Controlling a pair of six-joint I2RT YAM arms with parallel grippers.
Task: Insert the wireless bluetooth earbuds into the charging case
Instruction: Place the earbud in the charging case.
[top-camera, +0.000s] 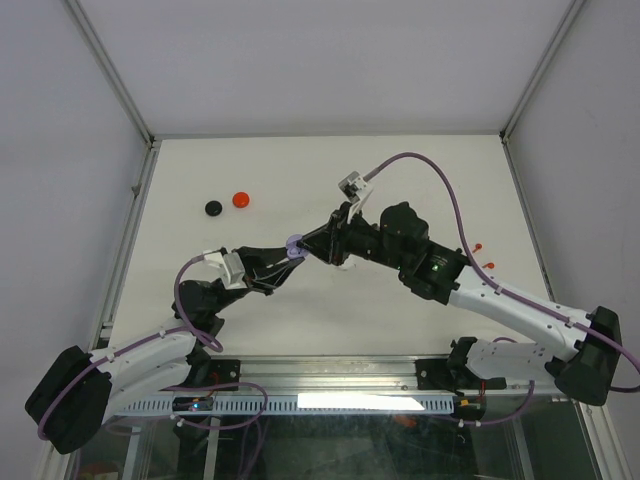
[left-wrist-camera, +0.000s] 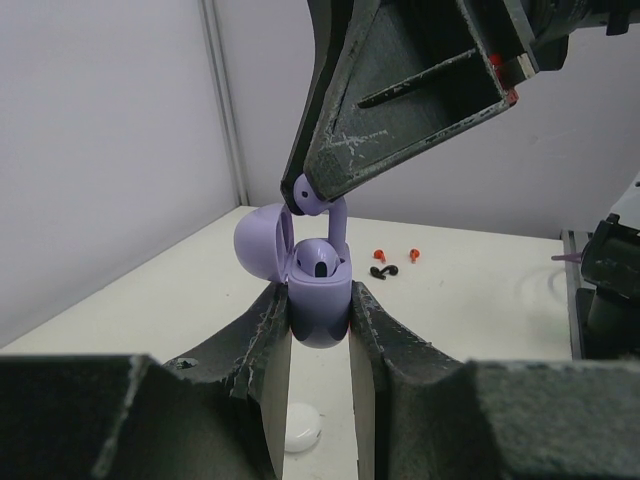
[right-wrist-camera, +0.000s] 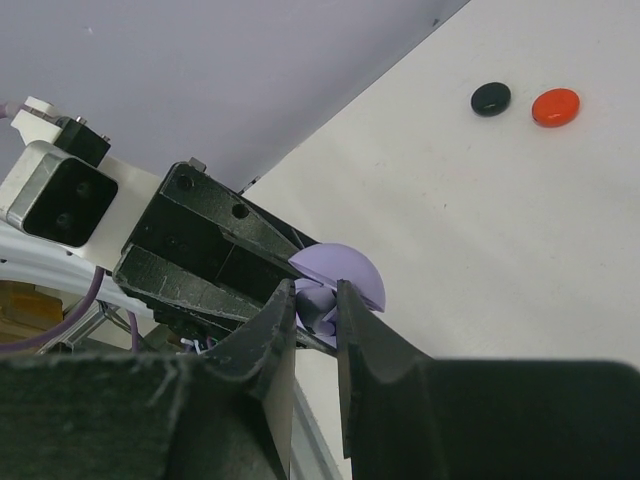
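1. Black disc (top-camera: 213, 208): lies flat on the table (top-camera: 420, 180), upper left of the top view.
2. Red disc (top-camera: 241, 199): just to the right of the black disc, apart from it. It also lies flat.
3. Left gripper (left-wrist-camera: 320, 300): reaches in from the lower left toward the middle of the top view. Its fingers are clamped on the lower body of the charging case, one on each side.
4. Charging case (left-wrist-camera: 318, 318): purple, held upright off the table, centre of the left wrist view. Its lid (left-wrist-camera: 262, 240) is swung open to the left. One socket shows a dark hollow, and I cannot tell whether a bud sits in it.
5. Earbud (left-wrist-camera: 338, 225): purple, directly above the case. Its head is pinched at the tip of the right gripper. Its stem points down and reaches the open mouth of the case on the right side. I cannot tell how deep it sits.
6. Right gripper (right-wrist-camera: 316, 322): comes in from the right and meets the left gripper at the centre of the top view. Its fingers are closed on the earbud.
7. White round object (left-wrist-camera: 300, 428): on the table below the case, bottom centre of the left wrist view.
8. Small red pieces (top-camera: 478, 245): loose on the table right of centre, well apart from the case.
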